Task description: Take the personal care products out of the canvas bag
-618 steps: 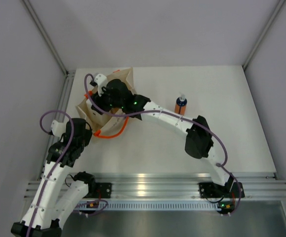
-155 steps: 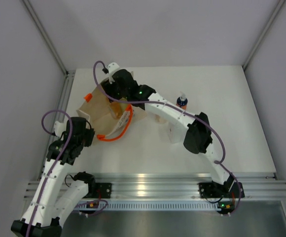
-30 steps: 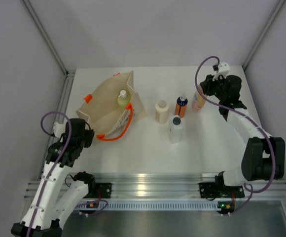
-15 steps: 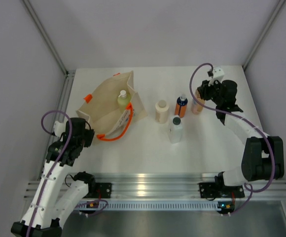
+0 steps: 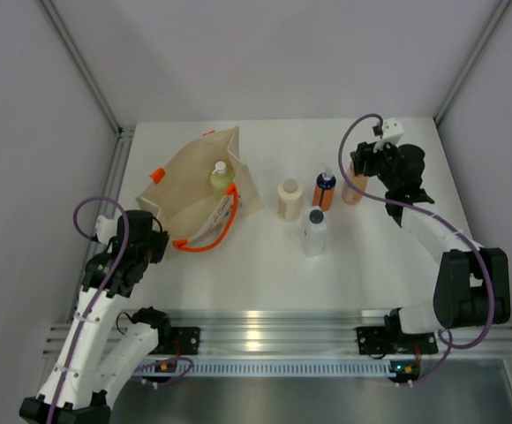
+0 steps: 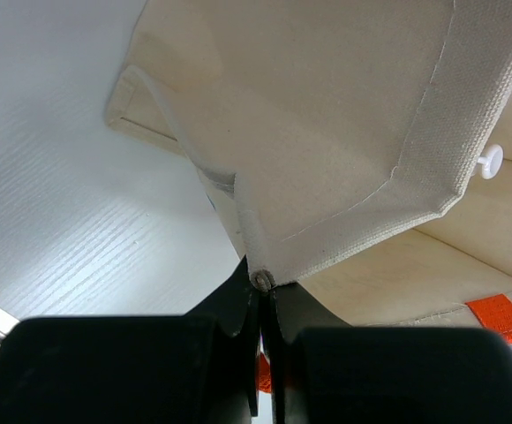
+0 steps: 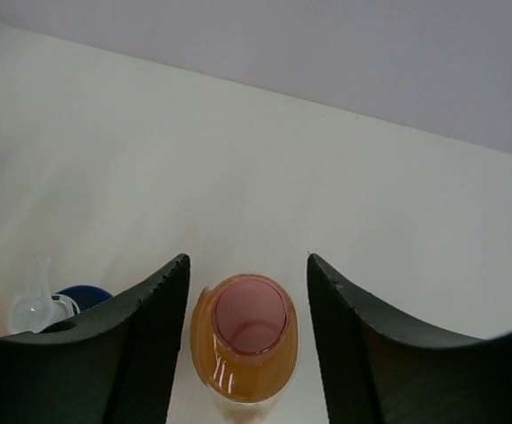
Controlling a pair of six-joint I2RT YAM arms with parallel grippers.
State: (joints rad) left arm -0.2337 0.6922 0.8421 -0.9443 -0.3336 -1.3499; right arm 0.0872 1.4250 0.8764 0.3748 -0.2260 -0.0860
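The canvas bag lies at the back left with its orange handles toward the front. The yellow-green bottle stands inside it. My left gripper is shut on the bag's near corner hem; the bag's canvas fills that view. The cream bottle, the orange bottle with a dark-blue top and the clear bottle with a dark cap stand on the table. My right gripper is open around the upright peach bottle, with gaps on both sides. That bottle also shows from above.
The white table ends at a metal rail along the front. Grey walls close the back and both sides. The orange bottle's blue top stands just left of my right gripper's left finger.
My right gripper has moved far to the right, from the bag to the peach bottle beside the orange one. My left arm has not moved; the bag has changed shape, and the cream, clear and peach bottles are now on the table.
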